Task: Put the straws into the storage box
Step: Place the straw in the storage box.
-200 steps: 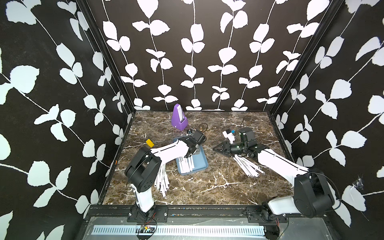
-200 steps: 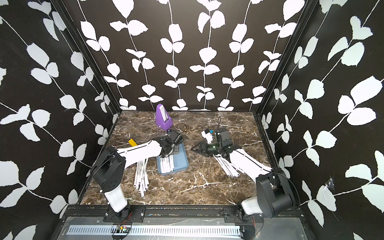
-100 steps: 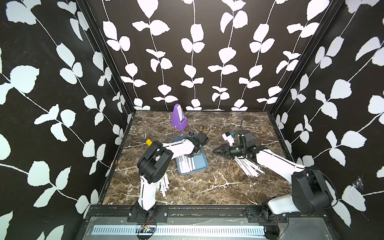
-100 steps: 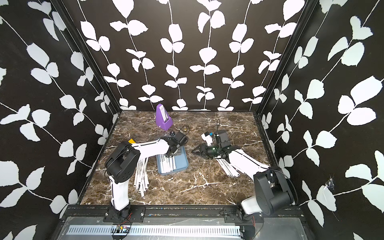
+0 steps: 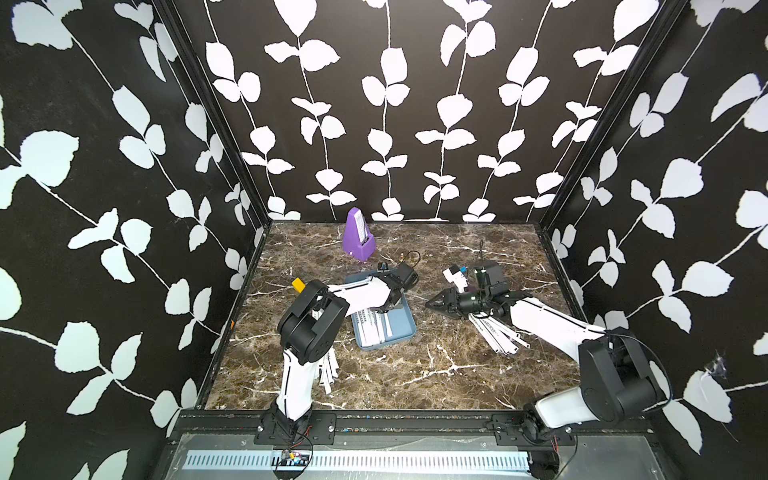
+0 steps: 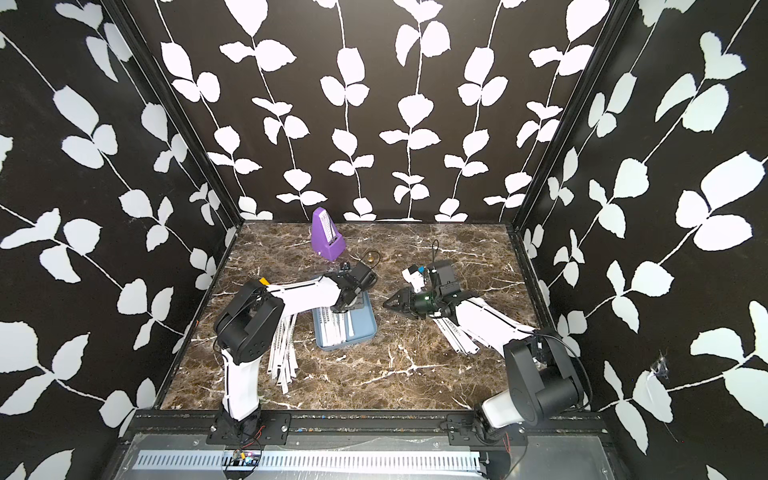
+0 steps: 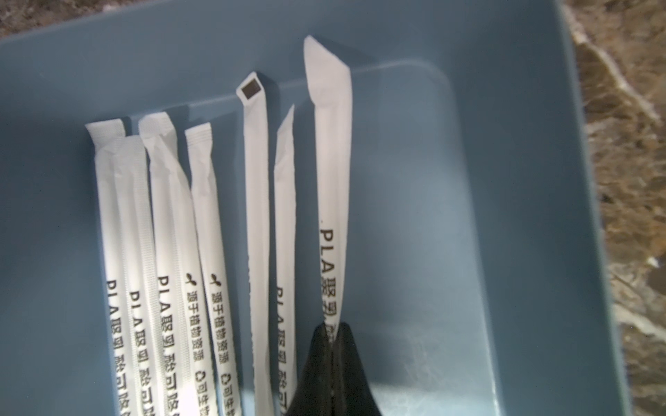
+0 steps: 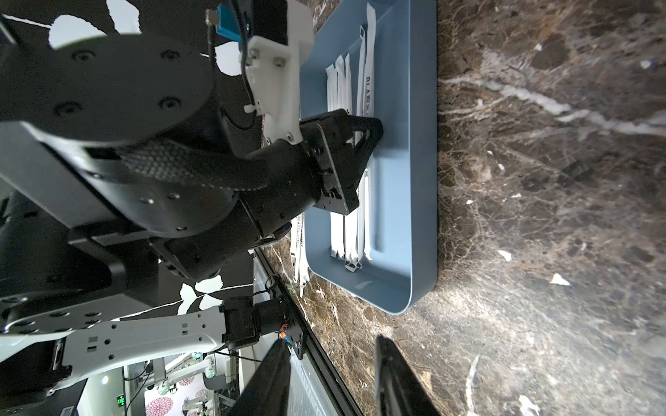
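- Left pile of straws [image 6: 282,353] on the worktop [image 6: 374,382]: partly hidden behind the left arm.
- Left gripper [image 7: 331,333] fingers pinched on one straw [image 7: 331,180] inside the storage box [image 7: 468,216]; its near end is cut off.
- Boxed straws [image 7: 173,216] lie side by side; print reads "PLA", then Chinese characters.
- Right gripper [image 8: 329,345] fingers partly apart, empty; right pile [image 5: 496,334] half under the right arm.

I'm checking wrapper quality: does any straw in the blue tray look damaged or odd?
One straw in the storage box stands out: its wrapper end seems open, showing a dark square; the other straws end flat.
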